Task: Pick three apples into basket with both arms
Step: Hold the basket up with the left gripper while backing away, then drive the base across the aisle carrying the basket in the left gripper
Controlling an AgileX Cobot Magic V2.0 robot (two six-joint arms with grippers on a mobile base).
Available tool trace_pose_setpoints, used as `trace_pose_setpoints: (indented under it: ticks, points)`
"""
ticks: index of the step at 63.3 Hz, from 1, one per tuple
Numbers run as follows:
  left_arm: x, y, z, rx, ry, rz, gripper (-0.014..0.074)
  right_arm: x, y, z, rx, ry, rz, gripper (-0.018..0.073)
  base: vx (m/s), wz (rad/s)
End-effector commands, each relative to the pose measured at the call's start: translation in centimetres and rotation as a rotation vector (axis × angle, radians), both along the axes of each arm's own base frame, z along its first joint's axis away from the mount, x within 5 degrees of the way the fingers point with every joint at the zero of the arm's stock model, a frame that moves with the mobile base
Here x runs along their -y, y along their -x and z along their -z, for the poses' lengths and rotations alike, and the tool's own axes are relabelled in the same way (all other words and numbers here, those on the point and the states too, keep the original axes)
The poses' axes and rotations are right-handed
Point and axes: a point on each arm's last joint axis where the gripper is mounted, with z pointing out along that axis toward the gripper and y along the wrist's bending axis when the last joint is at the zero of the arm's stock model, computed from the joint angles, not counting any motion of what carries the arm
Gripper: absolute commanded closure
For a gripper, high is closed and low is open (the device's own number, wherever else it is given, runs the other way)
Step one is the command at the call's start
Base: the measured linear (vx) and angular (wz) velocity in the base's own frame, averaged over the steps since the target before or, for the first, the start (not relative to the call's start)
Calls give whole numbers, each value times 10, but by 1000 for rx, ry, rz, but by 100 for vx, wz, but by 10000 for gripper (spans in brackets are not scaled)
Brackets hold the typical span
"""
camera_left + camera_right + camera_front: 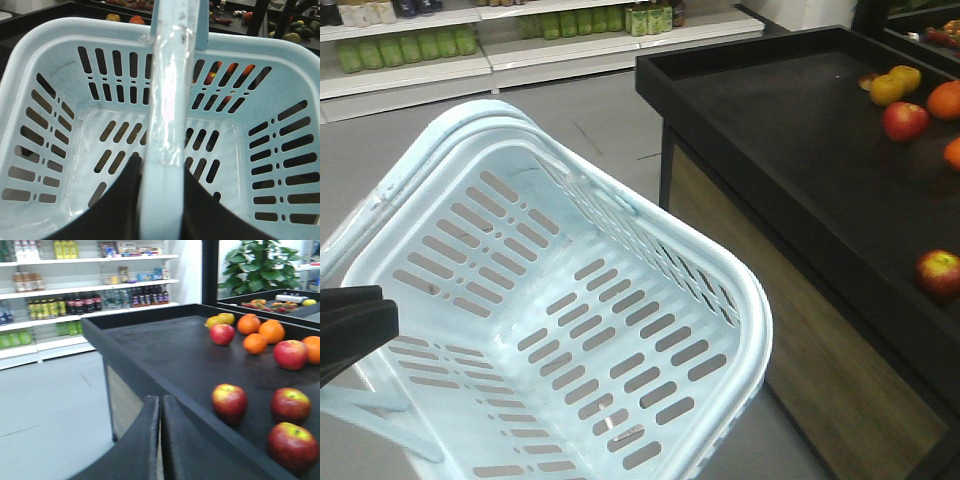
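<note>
Basket: the pale blue-white slotted plastic shopping basket [470,120] hangs tilted just beside the black raised-rim display table [165,350]. Its slotted bottom holds no fruit.
Left gripper: the black left gripper [161,172] is clenched around the basket's pale blue handle bar [167,100], which runs up between its two fingers, so this arm carries the basket.
Right gripper: the black right gripper [160,440] has its fingers pressed together with nothing between them. It sits near the table's front rim and points toward the fruit.
Apples: three round dark red apples with yellowish patches lie nearest that rim, at [229,402], [290,405] and [292,445]. Two more sit farther back among the round orange citrus fruits [260,332], with yellow-green apples [220,319] behind.
Step in hand: judging by the bare basket, no apple is picked yet. This looks like the approach to the first one.
Next move: the right gripper would need to spread its fingers, clear the raised rim and come down around the nearest red apple without nudging it into a roll. Meanwhile the left arm should hold the basket close by, opening upward.
</note>
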Motion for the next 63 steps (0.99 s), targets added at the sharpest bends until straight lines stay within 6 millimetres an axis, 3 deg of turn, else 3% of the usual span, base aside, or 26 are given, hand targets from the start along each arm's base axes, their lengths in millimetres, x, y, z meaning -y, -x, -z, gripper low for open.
trace_pose_setpoints:
  ticks: [1,63]
  points:
    - [-1,-1,-16,51,98,-38,602,-1,0,-3,67,25,-13,564,-11,42]
    - [-1,-1,-16,50,98,-37,602,-1,0,-3,67,25,-13,564,-4,42]
